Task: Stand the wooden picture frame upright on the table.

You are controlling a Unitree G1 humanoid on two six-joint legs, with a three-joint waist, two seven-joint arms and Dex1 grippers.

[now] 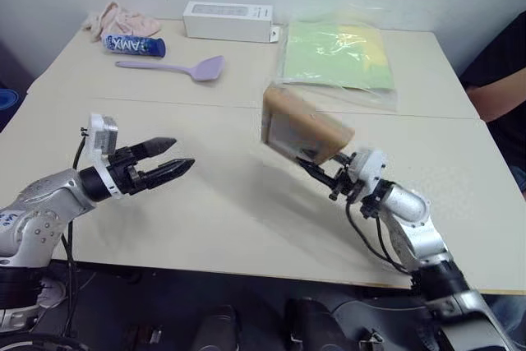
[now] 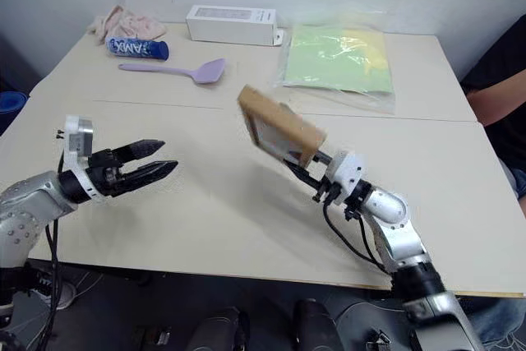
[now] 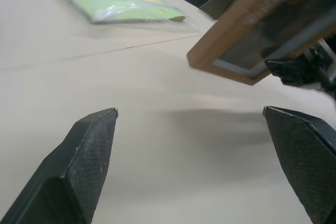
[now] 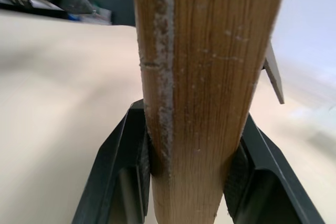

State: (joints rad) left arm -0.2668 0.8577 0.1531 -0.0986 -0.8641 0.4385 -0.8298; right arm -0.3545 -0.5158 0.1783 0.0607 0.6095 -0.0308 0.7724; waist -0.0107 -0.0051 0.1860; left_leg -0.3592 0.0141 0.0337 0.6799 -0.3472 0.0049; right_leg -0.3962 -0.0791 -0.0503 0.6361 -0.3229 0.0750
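From the head views, the wooden picture frame (image 1: 302,127) is held off the table (image 1: 230,203), clear of the surface, near the seam line across the middle. It is tilted, its long axis running from the upper left down toward the right gripper (image 1: 329,172), whose fingers pinch its lower right end. Its picture side faces down and toward the robot. The left gripper (image 1: 168,158) hovers well to the left, fingers spread and empty, pointing toward the frame. At the far edge lie a white box (image 1: 228,20), a blue can (image 1: 133,45), a pink cloth (image 1: 122,19), a lilac spatula (image 1: 177,66) and a bagged green sheet (image 1: 337,55). A person's arm (image 1: 501,92) shows at the right.

In the left wrist view, the frame's corner (image 3: 252,30) hangs above the table, beyond the two parted fingers (image 3: 79,166).

In the right wrist view, the frame's wooden edge (image 4: 205,77) rises straight up between the fingers (image 4: 118,171), which press on both of its faces.
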